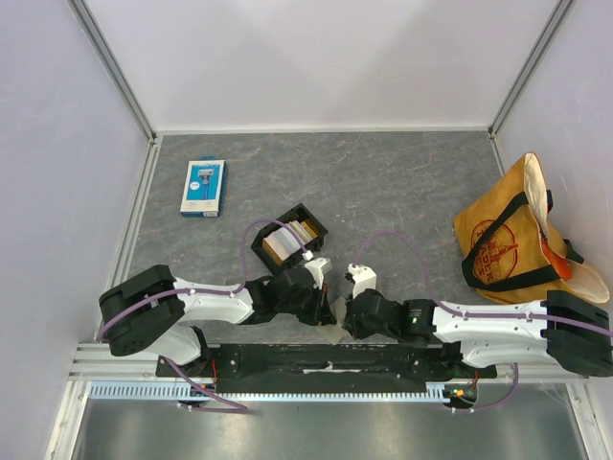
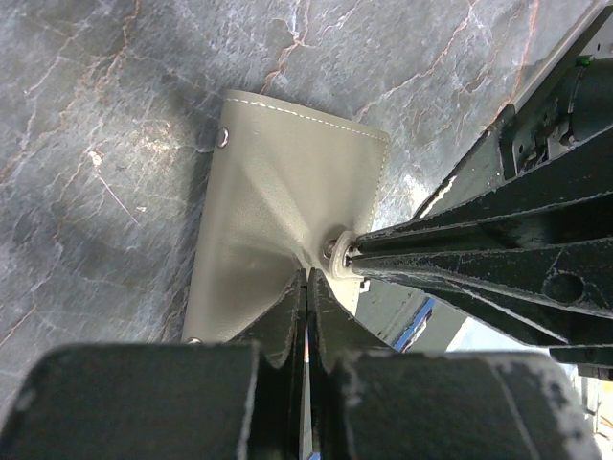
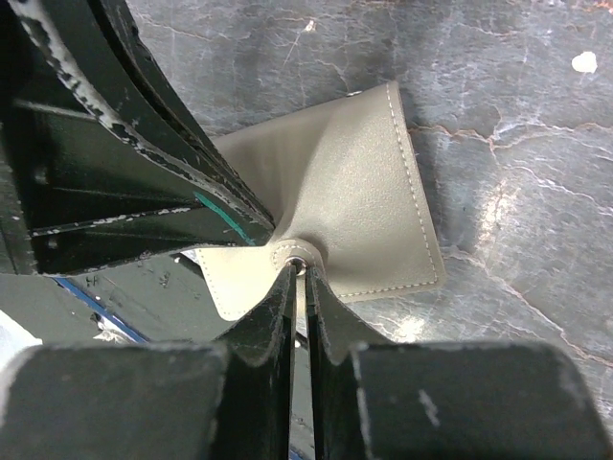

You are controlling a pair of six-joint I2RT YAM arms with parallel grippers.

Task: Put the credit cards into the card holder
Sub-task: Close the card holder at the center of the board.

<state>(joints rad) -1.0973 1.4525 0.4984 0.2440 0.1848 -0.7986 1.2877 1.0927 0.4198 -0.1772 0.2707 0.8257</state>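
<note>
Two hands on one target! The left hand point(image 2: 306, 287) was clenched on the edge of the card holder point(image 2: 287, 172), and the right hand point(image 3: 299, 276) was clenched on its snap corner, fingertips nearly meeting. The grey-tan holder puckered between them, low at the counter's point(image 1: 383, 192) near edge. The credit cards point(image 1: 283, 244) stood in the black tray point(image 1: 311, 218) just beyond.

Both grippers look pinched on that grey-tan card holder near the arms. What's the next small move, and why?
Probably ease the left gripper and right gripper slightly apart to peel the card holder open. Both are shut on it beside its snap, it lies folded and puckered, and the credit cards sit in the black tray, so no pocket shows yet.
</note>
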